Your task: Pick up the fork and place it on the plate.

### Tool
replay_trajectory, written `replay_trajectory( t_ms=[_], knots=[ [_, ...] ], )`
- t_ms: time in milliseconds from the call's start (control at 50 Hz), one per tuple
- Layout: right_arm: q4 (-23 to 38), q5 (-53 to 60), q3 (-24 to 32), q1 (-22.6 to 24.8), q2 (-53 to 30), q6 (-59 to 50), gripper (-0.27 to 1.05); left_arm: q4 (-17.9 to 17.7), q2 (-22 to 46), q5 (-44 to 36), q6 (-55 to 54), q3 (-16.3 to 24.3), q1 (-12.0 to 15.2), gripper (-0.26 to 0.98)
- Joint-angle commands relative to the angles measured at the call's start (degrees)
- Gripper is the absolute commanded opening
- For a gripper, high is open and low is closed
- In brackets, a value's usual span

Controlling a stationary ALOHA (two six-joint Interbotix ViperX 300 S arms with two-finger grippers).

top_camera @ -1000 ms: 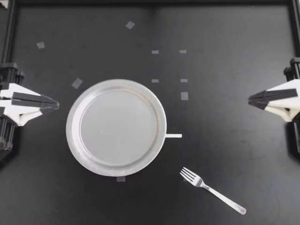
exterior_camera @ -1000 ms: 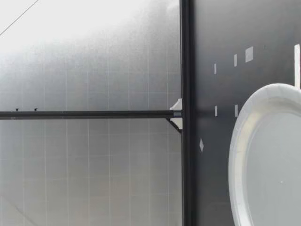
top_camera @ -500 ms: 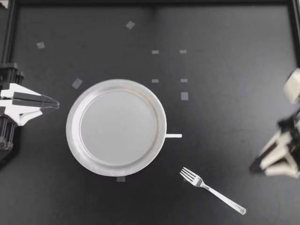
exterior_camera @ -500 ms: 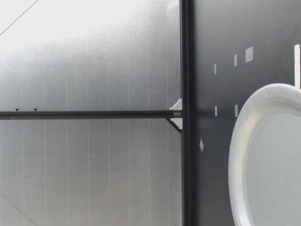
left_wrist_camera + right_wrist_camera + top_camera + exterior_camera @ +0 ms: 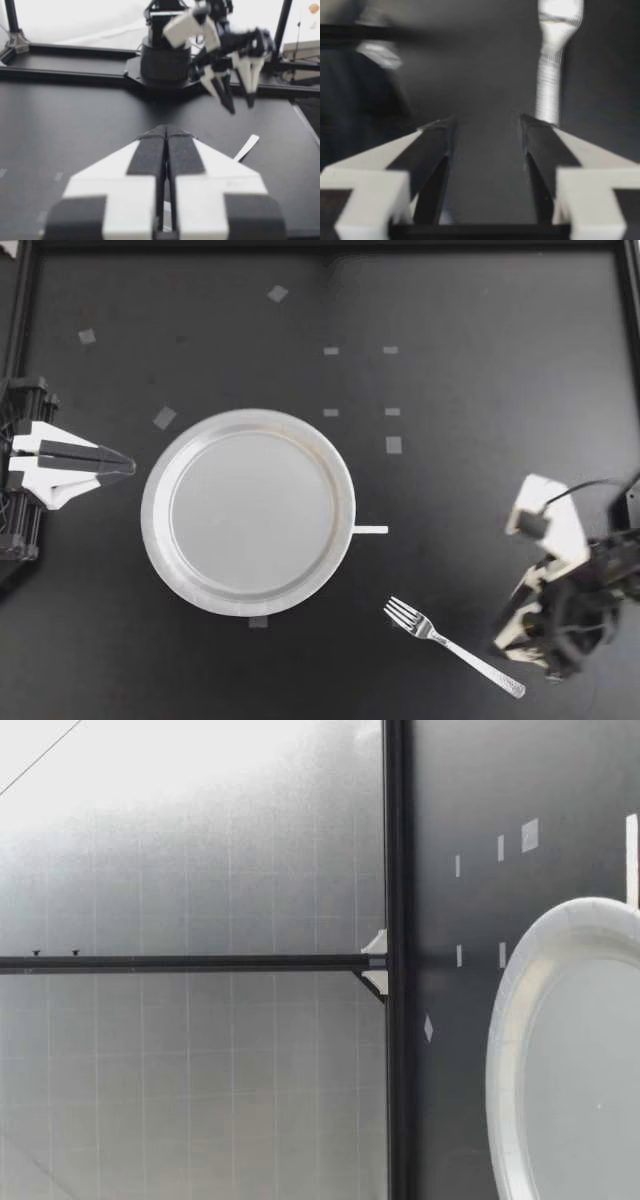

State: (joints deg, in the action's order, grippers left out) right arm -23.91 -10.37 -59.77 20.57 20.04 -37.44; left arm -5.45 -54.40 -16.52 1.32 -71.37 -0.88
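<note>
The black table [image 5: 470, 390] is matte and flat, with a dark frame [image 5: 20, 320] round its edge. Small pale squares of tape [image 5: 393, 445] are stuck at about 1 o'clock from the plate [image 5: 150, 510], and another piece [image 5: 164, 418] at 11 o'clock. A thin white strip [image 5: 370, 530] lies flat at 3 o'clock, touching the plate's rim. Between the fork [image 5: 455, 647] and the plate there is only bare table.

The plate is round, pale and smooth with a raised rim. From table height its rim [image 5: 500, 1050] curves up in front of the frame bar [image 5: 395, 960].

The fork is shiny metal and lies flat on the table at 4 o'clock from the plate, apart from it. Its prongs point to 10 o'clock and its patterned handle to 4 o'clock.

My right claw [image 5: 508, 642] hangs by the handle end, at about 12 o'clock from it. Its two fingers are spread [image 5: 487, 125]. The handle [image 5: 549, 85] lies ahead, in line with one fingertip rather than in the gap; I cannot tell if it touches.

My left claw [image 5: 125, 465] sits at 9 o'clock from the plate, pointing to 3 o'clock, its black pads pressed together [image 5: 166, 132]. From its wrist I see the right claw [image 5: 235, 100] spread and the fork's handle.
</note>
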Motion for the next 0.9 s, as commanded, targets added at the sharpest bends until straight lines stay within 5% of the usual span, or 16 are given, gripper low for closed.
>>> replay_trajectory(
  t_ms=[0, 420, 880],
  knots=[
    [0.79, -2.11, 3.96, 0.53, -6.15, 0.53, 0.53, 0.09, 0.0, -0.44, 0.09, 0.79, 0.0, -0.04],
    [4.31, -3.87, 10.72, 0.53, -18.37, 0.79, 0.52, 0.09, 0.18, -0.26, -0.18, 0.0, -0.09, -0.04],
    [7.47, -4.39, 13.62, -2.11, -21.53, 0.7, 0.48, 0.09, 0.79, -0.26, 0.26, -0.53, -0.09, -0.04]
  ],
)
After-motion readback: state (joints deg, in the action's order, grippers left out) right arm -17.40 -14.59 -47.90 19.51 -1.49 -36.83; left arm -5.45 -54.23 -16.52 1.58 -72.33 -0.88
